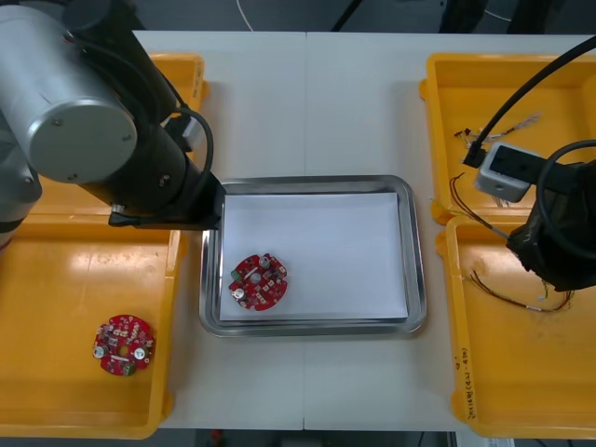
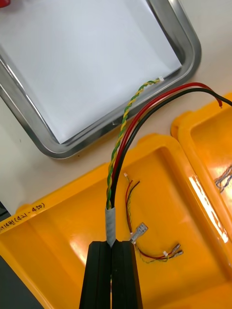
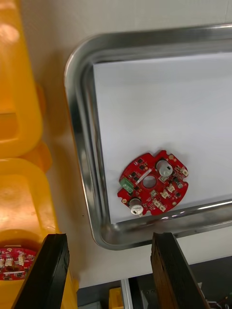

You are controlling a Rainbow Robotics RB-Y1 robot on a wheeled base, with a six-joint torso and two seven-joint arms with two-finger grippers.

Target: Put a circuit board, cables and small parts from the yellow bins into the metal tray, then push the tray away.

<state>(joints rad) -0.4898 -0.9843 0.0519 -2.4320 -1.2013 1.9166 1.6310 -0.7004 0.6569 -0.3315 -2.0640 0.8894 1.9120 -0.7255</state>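
Note:
A round red circuit board point(image 1: 259, 281) point(image 3: 152, 183) lies in the metal tray point(image 1: 307, 182), on its white inside near the left front corner. My left gripper point(image 3: 108, 236) hangs open by the tray's left edge, nothing between its fingers. Over the near right yellow bin point(image 1: 521, 391), my right gripper point(image 2: 111, 251) is shut on a taped cable bundle point(image 2: 125, 140) of red, black and twisted yellow-green wires. The twisted end reaches over the tray's rim point(image 2: 188, 43). In the front view both grippers are hidden under their arms.
A second red circuit board point(image 1: 122, 345) point(image 3: 14, 263) lies in the near left bin point(image 1: 56, 391). A thin red and yellow cable point(image 2: 140, 236) rests on the near right bin's floor. More cables point(image 1: 484, 130) lie in the far right bin point(image 1: 559, 74).

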